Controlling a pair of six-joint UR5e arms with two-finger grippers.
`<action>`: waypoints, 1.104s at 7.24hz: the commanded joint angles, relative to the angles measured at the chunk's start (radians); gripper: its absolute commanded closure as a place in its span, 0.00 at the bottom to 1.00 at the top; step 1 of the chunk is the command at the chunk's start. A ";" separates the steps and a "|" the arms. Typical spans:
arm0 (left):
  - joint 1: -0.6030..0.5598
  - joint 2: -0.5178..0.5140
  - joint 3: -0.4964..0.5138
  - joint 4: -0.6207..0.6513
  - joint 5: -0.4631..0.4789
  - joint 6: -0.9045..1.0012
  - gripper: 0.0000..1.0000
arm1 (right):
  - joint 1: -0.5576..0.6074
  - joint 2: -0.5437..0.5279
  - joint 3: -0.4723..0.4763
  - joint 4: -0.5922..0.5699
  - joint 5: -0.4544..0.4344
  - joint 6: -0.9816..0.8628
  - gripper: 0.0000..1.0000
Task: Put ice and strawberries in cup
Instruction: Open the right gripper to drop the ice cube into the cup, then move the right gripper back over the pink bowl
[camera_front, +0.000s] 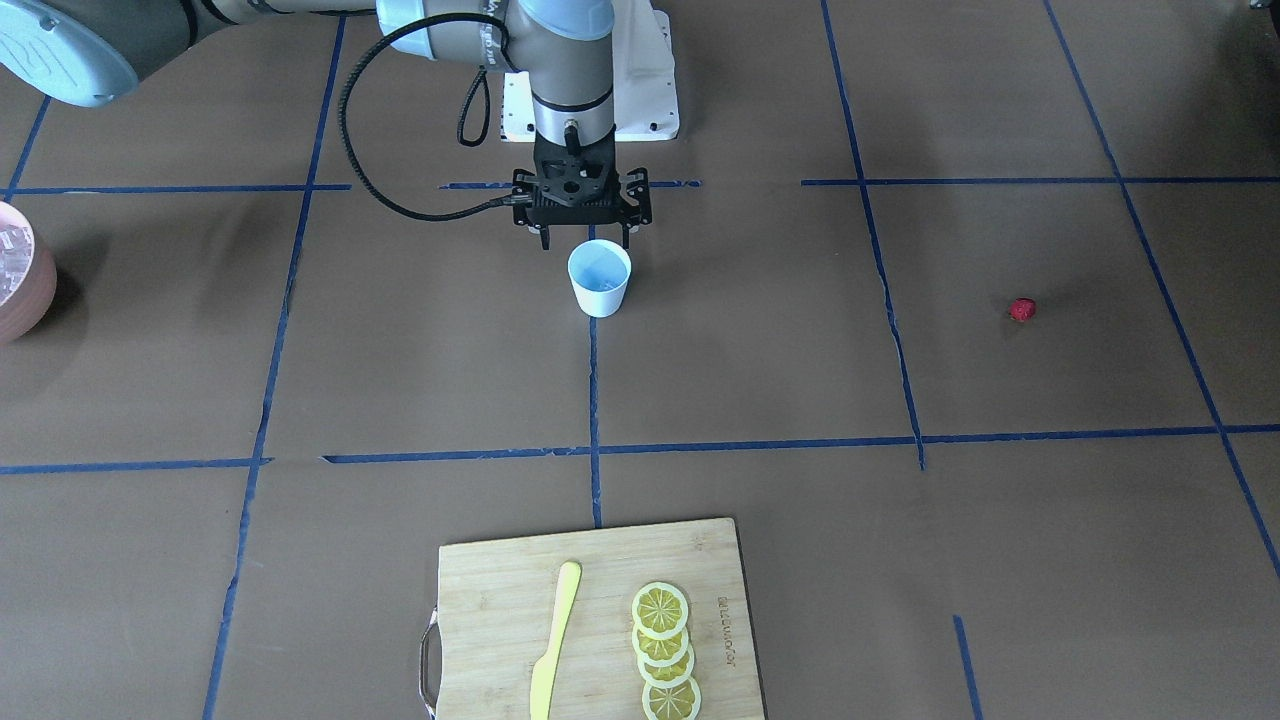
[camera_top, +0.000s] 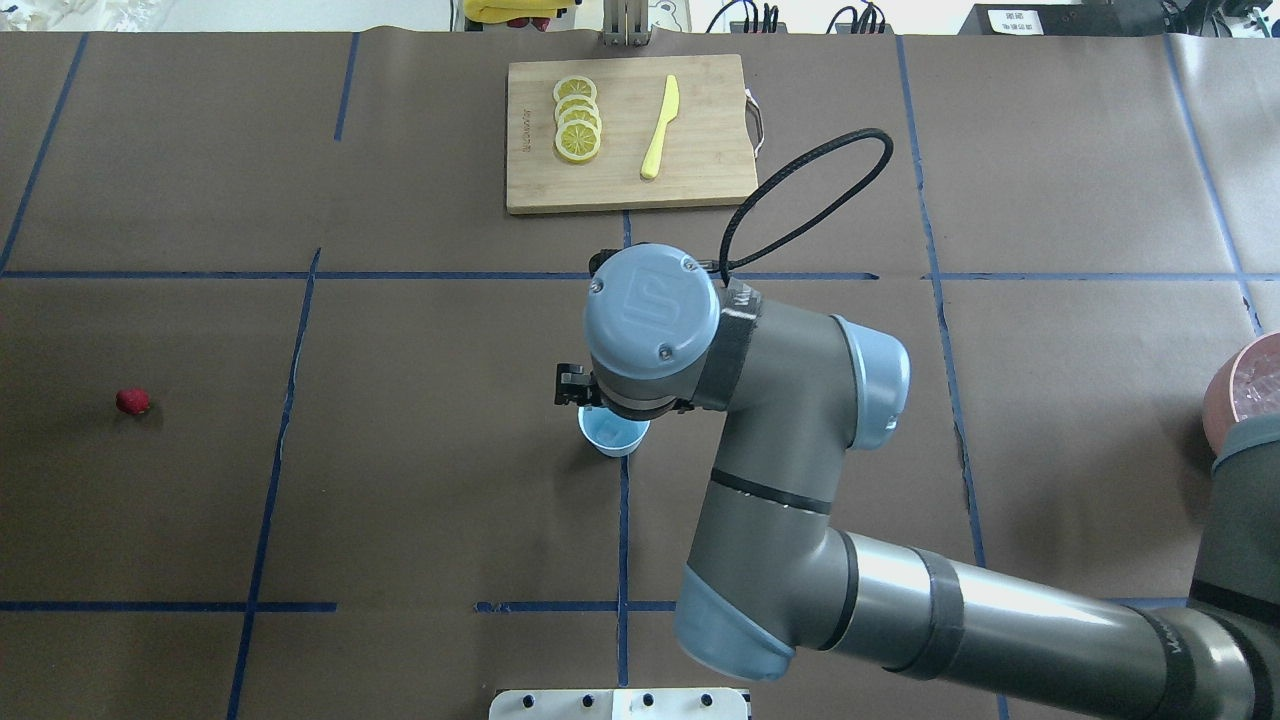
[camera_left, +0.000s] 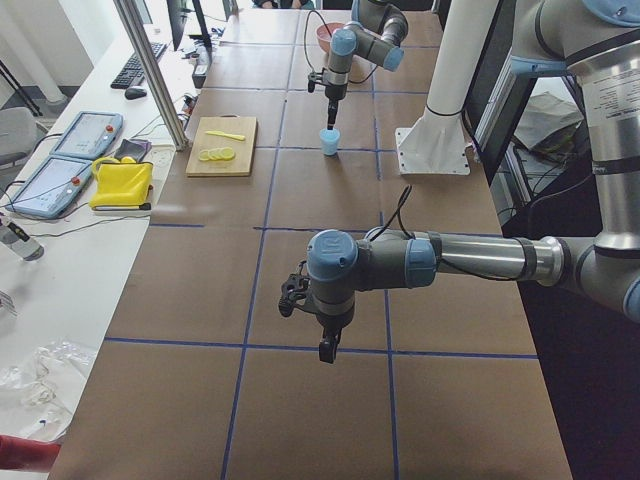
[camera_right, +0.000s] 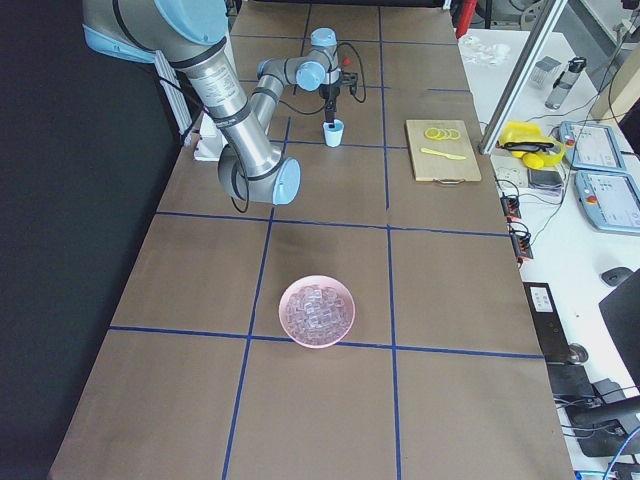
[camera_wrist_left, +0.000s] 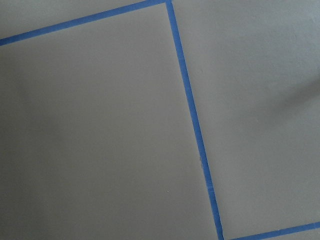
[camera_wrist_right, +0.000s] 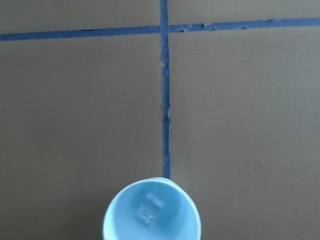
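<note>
The white cup (camera_front: 600, 285) stands near the table's middle, on a blue tape line. One ice cube (camera_wrist_right: 148, 210) lies on its pale blue bottom in the right wrist view. My right gripper (camera_front: 586, 238) hangs just above and behind the cup, jaws apart and empty. More ice (camera_right: 318, 308) fills the pinkish bowl (camera_right: 343, 330) far on my right. The red strawberry (camera_top: 132, 401) lies alone far on my left. My left gripper (camera_left: 326, 350) hangs over bare table and shows only in the exterior left view, so I cannot tell whether it is open or shut.
A bamboo cutting board (camera_top: 700, 180) with lemon slices (camera_top: 577, 118) and a yellow knife (camera_top: 660, 128) lies at the table's far edge. Blue tape lines cross the brown table cover. The left wrist view shows only bare cover and tape.
</note>
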 joint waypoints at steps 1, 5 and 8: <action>0.000 0.000 0.000 0.000 0.000 -0.001 0.00 | 0.136 -0.181 0.152 0.000 0.123 -0.200 0.01; 0.000 0.000 0.000 -0.002 -0.002 -0.001 0.00 | 0.408 -0.595 0.358 0.013 0.297 -0.815 0.01; 0.000 0.000 -0.002 -0.002 0.000 -0.001 0.00 | 0.577 -0.863 0.368 0.160 0.386 -1.170 0.01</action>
